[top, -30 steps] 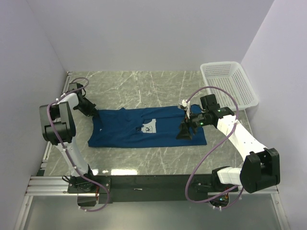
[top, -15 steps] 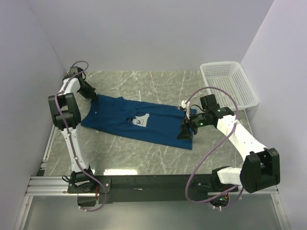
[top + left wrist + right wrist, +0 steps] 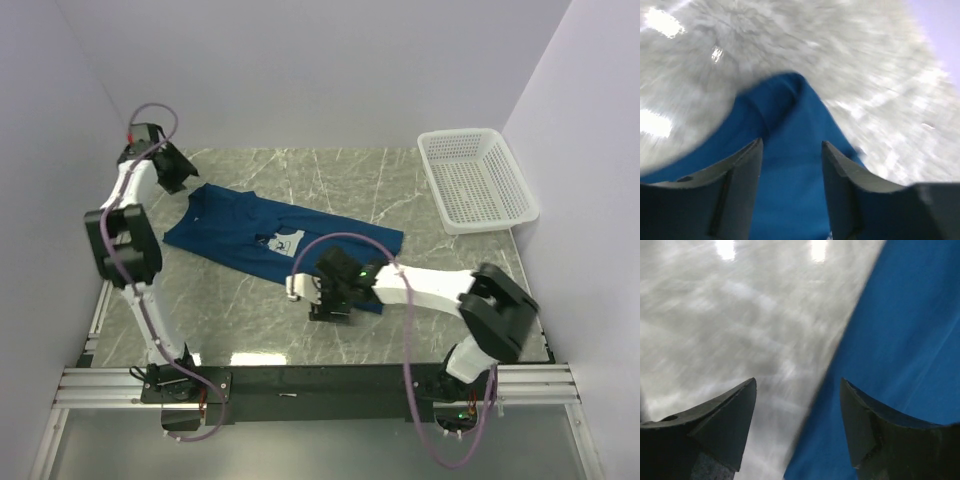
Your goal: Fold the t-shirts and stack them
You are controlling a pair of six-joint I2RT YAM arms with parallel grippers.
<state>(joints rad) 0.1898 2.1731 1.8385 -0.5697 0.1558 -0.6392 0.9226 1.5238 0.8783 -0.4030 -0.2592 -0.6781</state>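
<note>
A blue t-shirt (image 3: pixel 235 232) with a small white print lies flat and slanted across the marble table (image 3: pixel 250 330), from the back left toward the middle right. My left gripper (image 3: pixel 177 178) hangs open just beyond the shirt's back-left corner. In the left wrist view the left gripper (image 3: pixel 792 150) has blue cloth (image 3: pixel 787 120) under it and nothing between its fingers. My right gripper (image 3: pixel 326 298) is open over the shirt's near hem. In the right wrist view the right gripper (image 3: pixel 798 387) straddles the hem, with shirt (image 3: pixel 910 325) on the right and bare table (image 3: pixel 730 330) on the left.
A white plastic basket (image 3: pixel 476 178) stands at the back right corner. Pale walls close in the left, back and right sides. The black rail (image 3: pixel 300 385) with both arm bases runs along the near edge.
The left gripper dragged the shirt to the back left, then let go and opened. The right arm swung from the shirt's right end to its near hem.
</note>
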